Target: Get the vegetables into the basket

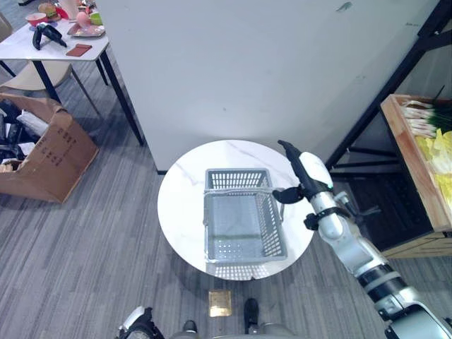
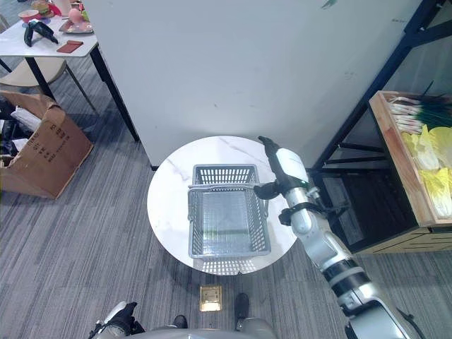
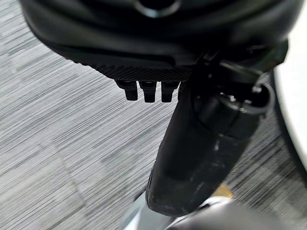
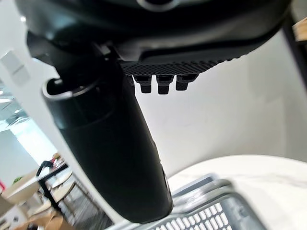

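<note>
A grey plastic basket (image 1: 280, 233) stands empty on the round white table (image 1: 182, 205). My right hand (image 1: 308, 173) is raised just beyond the basket's right rim, open, with straight fingers pointing away and the thumb (image 4: 120, 143) reaching toward the rim (image 4: 216, 211). It holds nothing. The vegetables lie in a wooden crate (image 1: 412, 159) at the far right: green onions (image 1: 424, 116) and pale yellow leafy greens (image 1: 441, 152). My left hand (image 1: 134, 321) hangs low at the lower left over the carpet, open and empty, its thumb (image 3: 201, 143) extended.
A black metal shelf frame (image 1: 381, 99) stands between the table and the crate. A white wall panel rises behind the table. A cardboard box (image 1: 42, 148) and a cluttered white table (image 1: 63, 39) are at the far left. A small tan square (image 1: 219, 304) lies on the floor.
</note>
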You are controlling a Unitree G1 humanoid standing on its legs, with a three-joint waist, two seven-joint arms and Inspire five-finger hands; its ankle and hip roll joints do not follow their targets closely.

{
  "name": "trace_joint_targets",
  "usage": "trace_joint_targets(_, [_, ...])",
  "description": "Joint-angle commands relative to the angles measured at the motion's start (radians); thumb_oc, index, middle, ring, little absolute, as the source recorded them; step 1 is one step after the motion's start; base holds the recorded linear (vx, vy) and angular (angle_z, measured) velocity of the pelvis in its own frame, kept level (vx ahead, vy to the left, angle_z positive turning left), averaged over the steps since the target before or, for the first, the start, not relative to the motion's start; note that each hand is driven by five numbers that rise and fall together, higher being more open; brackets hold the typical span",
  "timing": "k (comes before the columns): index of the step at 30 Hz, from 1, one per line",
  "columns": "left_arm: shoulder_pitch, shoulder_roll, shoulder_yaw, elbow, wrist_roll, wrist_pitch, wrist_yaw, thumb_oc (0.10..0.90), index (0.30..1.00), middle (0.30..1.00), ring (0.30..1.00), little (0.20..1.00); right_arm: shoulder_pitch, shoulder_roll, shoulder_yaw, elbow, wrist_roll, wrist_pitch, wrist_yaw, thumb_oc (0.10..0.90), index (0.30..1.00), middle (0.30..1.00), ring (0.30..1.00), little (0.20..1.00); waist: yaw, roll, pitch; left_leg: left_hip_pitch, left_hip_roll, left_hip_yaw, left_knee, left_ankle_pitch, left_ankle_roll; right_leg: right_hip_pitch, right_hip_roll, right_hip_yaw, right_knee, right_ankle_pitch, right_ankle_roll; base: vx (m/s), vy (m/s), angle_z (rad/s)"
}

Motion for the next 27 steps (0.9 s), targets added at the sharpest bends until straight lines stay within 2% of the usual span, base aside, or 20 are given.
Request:
trace_joint_targets(1, [-0.051, 0.015, -0.037, 0.043, -0.009, 0.003, 0.015, 0.900, 1.000, 1.000, 1.000, 1.000, -0.191, 0.010, -0.011, 0.017, -0.011, -0.031, -0.039, 0.900, 1.000, 1.000, 1.000, 1.000, 0.023, -0.034, 0.017, -0.017, -0.026, 0.022, 0.001, 0.012, -0.002, 0.096, -0.052, 0.031, 0.017, -0.062, 0.111, 0.00, 0.000, 0.12])
trace_joint_targets(6, [-0.061, 0.013, -0.053, 0.067, -0.044, 0.003, 0.023, 0.900, 1.000, 1.000, 1.000, 1.000, -0.329, 0.052, 0.081, 0.192, 0.000, -0.004, -0.027, 0.900, 1.000, 1.000, 1.000, 1.000, 0.048, -0.050, 0.025, -0.035, -0.027, 0.011, 0.001, 0.016, -0.002, 0.086, -0.053, 0.024, 0.015, -0.059, 0.111, 0.00, 0.000, 0.04])
trace_joint_targets(14, [-0.076, 0.006, -0.080, 0.079, -0.084, 0.007, 0.038, 0.900, 1.000, 1.000, 1.000, 1.000, -0.461, 0.114, 0.131, 0.453, 0.039, 0.039, -0.019, 0.900, 1.000, 1.000, 1.000, 1.000, 0.071, -0.057, 0.050, -0.072, -0.031, -0.004, 0.003, 0.030, -0.003, 0.059, -0.054, 0.017, 0.015, -0.049, 0.109, -0.02, 0.002, 0.07])
trace_joint_targets(27, [-0.094, -0.008, -0.096, 0.102, -0.101, 0.011, 0.040, 0.900, 1.000, 1.000, 1.000, 1.000, -0.514, 0.202, 0.197, 0.657, -0.030, 0.061, 0.022, 0.900, 1.000, 1.000, 1.000, 1.000, 0.072, -0.055, 0.058, -0.063, -0.029, -0.021, 0.001, 0.029, -0.007, 0.068, -0.053, 0.011, 0.014, -0.057, 0.102, 0.00, -0.001, 0.02])
